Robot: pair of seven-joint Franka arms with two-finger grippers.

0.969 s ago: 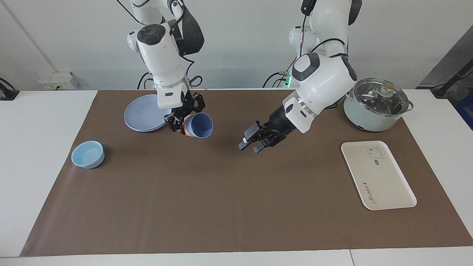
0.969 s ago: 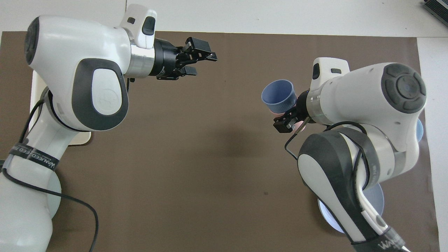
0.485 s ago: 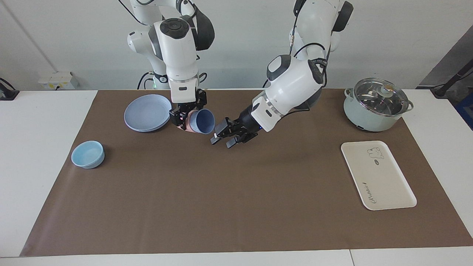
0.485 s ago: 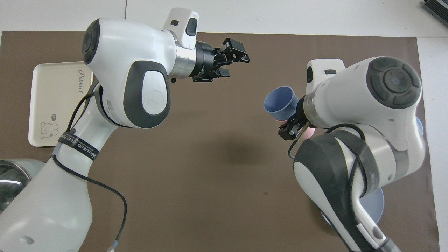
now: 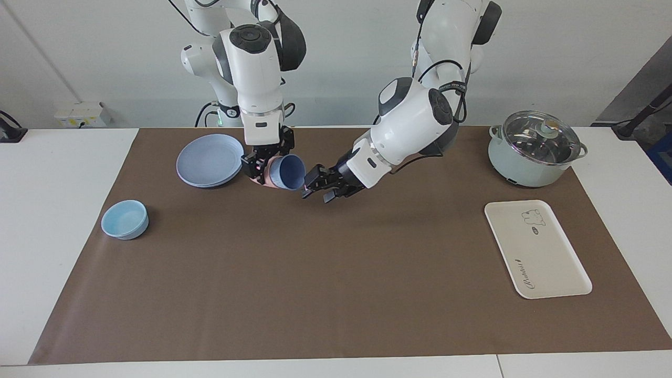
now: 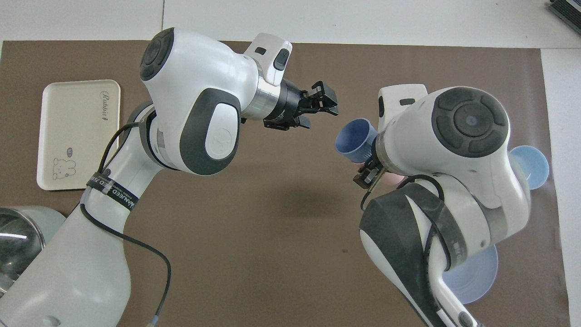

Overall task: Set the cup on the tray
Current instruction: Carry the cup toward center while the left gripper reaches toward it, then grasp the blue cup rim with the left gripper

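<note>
cup (image 5: 287, 172) hangs tilted above the brown mat (image 5: 336, 273) beside the plates (image 5: 206, 159), nested in a pink tumbler (image 5: 269, 178), apparently; right gripper (image 5: 257, 170) is clamped on the pair. left gripper (image 5: 314, 190), jaws apart, sits just beside the cup. tray (image 5: 536, 248) lies well apart from it, nothing on it.

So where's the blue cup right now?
The blue cup is up in the air in the right gripper, tipped sideways beside the round plate, with the left gripper right by it.
</note>
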